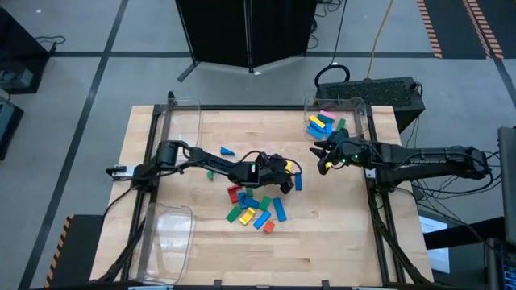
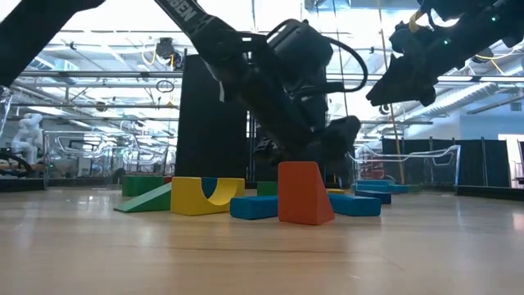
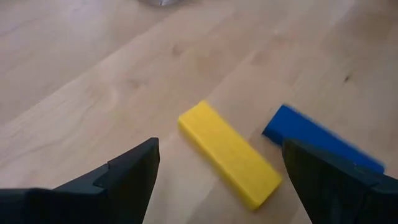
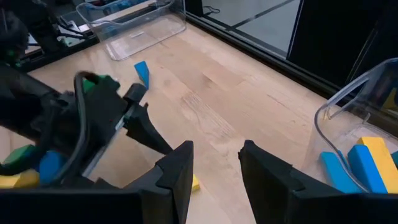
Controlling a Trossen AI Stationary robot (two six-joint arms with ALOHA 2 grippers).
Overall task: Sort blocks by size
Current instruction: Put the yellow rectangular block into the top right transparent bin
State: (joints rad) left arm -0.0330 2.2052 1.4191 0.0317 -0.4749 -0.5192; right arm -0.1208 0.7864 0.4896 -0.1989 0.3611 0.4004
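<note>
Blocks in blue, green, yellow and red lie in a loose pile (image 1: 251, 205) on the wooden table's middle. My left gripper (image 1: 287, 179) reaches over the pile's far right side, slanting down, and is open. In the left wrist view (image 3: 221, 146) its fingers stand on either side of a yellow bar (image 3: 229, 154) that lies flat on the table. A blue block (image 3: 311, 134) lies beside one finger. My right gripper (image 1: 322, 158) hangs open above the table, near the far right bin, with nothing between its fingers (image 4: 214, 163). A lone blue block (image 1: 226, 151) lies farther left.
A clear bin (image 1: 355, 109) at the far right holds several blue, yellow, green and pink blocks. Other clear bins stand at the near left (image 1: 169, 234) and far left (image 1: 181, 117). An orange wedge (image 2: 304, 192) and an arched yellow block (image 2: 205, 197) stand at the pile's near side.
</note>
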